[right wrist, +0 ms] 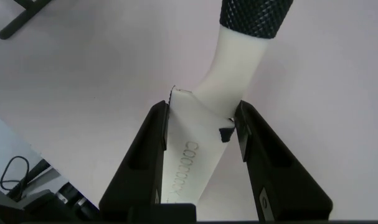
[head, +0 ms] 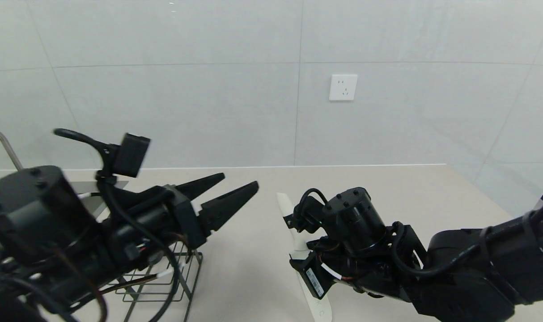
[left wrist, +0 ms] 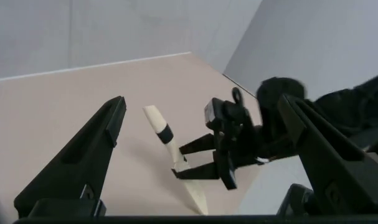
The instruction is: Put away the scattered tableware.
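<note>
The white utensil (right wrist: pixel 192 158) is pinched by the right gripper (right wrist: pixel 201 115), whose two fingers are pressed against the sides of its flat, wide part. In the head view it is seen in the lower middle of the frame, over the table (head: pixel 388 188); whether it is lifted or lying down cannot be told. The left gripper (head: pixel 239 180) is held spread wide with nothing in it, at the middle left of the frame, above the wire rack (head: pixel 182 268) in the lower left. The utensil is long and smooth, and it is held on one part only, so it could probably be tipped by its own weight or slid out of the grip if it is swung fast. It could also be knocked against the rack's wires or the spread gripper on the way across. One white utensil, one wire rack and two grippers are counted.
</note>
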### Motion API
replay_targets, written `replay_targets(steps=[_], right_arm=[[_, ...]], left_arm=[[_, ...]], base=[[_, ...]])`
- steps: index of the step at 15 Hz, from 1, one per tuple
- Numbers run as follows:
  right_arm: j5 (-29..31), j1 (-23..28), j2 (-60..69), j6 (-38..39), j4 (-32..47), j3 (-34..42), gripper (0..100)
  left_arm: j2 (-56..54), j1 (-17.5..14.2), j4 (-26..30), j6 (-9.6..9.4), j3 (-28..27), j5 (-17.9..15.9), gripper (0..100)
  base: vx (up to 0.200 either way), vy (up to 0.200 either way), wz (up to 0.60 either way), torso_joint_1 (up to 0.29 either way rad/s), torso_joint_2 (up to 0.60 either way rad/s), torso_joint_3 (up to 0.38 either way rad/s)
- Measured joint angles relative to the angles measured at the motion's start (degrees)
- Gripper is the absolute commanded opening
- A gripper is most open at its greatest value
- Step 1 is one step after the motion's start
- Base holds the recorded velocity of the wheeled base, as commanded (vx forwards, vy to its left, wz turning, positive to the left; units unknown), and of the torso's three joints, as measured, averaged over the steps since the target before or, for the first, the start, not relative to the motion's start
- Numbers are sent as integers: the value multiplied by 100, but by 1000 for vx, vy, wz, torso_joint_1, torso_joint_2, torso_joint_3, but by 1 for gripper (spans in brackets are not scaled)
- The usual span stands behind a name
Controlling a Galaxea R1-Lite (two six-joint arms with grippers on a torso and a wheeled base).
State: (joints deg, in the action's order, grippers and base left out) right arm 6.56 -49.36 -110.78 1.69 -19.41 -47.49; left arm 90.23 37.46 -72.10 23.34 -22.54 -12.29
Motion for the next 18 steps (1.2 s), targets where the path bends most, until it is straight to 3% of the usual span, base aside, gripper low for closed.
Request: replay_targets(steps=[1,2,3,6,7,8,10,18], right_arm=[[-2,-4,41,-2,1,9,0],[-2,-4,88,-2,-2,20,0],[0,-9,129,-2,0,37,0],[1,-15,217,-13,0,56,0],[9,-15,234,-20,1,61,0],[11,-17,254,-22,1,63,0],[13,-22,308,-22,-5,89,0],[11,-28,378,-28,-22,163,0]], left_arm=[[480,171,-750,227,-59,200,100],[839,286,-1114,567,-157,534,100],[1089,335,-1202,703,-236,740,100],[1447,330,-1234,756,-345,863,100],[1508,311,-1234,879,-417,961,100],[1547,300,-1234,1141,-474,1068,100],[1619,296,-1231,1380,-533,1131,100],[2008,457,-1226,1401,-551,1153,100]], base=[[0,0,0,0,0,0],[0,0,0,0,0,0],[0,0,0,0,0,0],[0,0,0,0,0,0],[0,0,0,0,0,0],[0,0,0,0,0,0],[0,0,0,0,0,0],[0,0,0,0,0,0]])
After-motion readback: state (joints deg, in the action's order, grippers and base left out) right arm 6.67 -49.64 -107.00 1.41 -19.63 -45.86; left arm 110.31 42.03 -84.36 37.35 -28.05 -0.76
